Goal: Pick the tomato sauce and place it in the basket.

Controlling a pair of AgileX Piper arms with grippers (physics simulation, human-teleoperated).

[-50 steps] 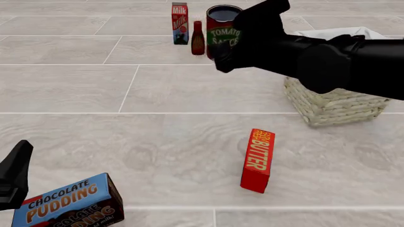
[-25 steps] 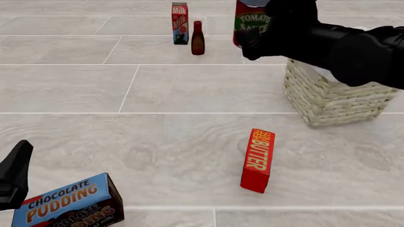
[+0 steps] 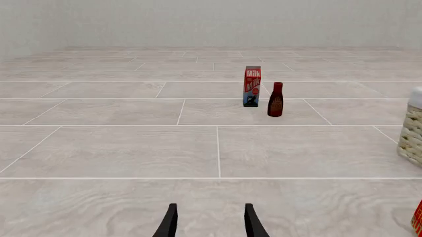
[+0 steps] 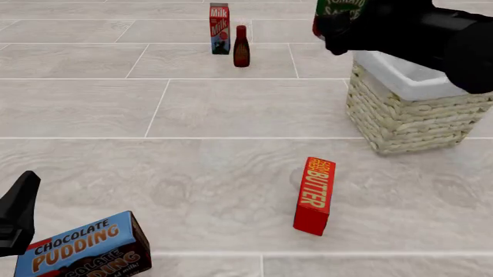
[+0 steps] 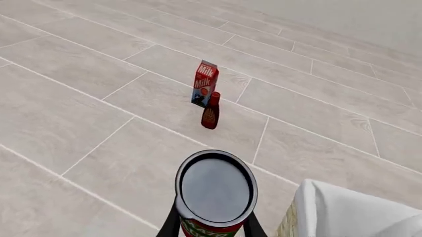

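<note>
The tomato sauce [image 4: 336, 8], a red can with a green label, hangs in the air at the top edge of the front view, partly cut off. My right gripper [image 4: 340, 24] is shut on it, just left of the basket's far rim. In the right wrist view the can's dark top [image 5: 216, 186] sits between the two fingers [image 5: 172, 224], with the white cloth rim [image 5: 349, 212] beside it. The basket [image 4: 404, 112], woven straw with white lining, stands at the right. My left gripper [image 4: 18, 212] rests low at the near left, its fingers [image 3: 169, 223] apart and holding nothing.
A milk carton [image 4: 220, 27] and a dark bottle with a red cap [image 4: 241, 46] stand at the back. A red butter box [image 4: 314, 196] stands in the near middle. A blue chocolate pudding box [image 4: 83, 249] lies by the left gripper.
The right arm has lifted the tomato sauce off the floor and carried it up and to the right, toward the basket. The left arm has not moved.
</note>
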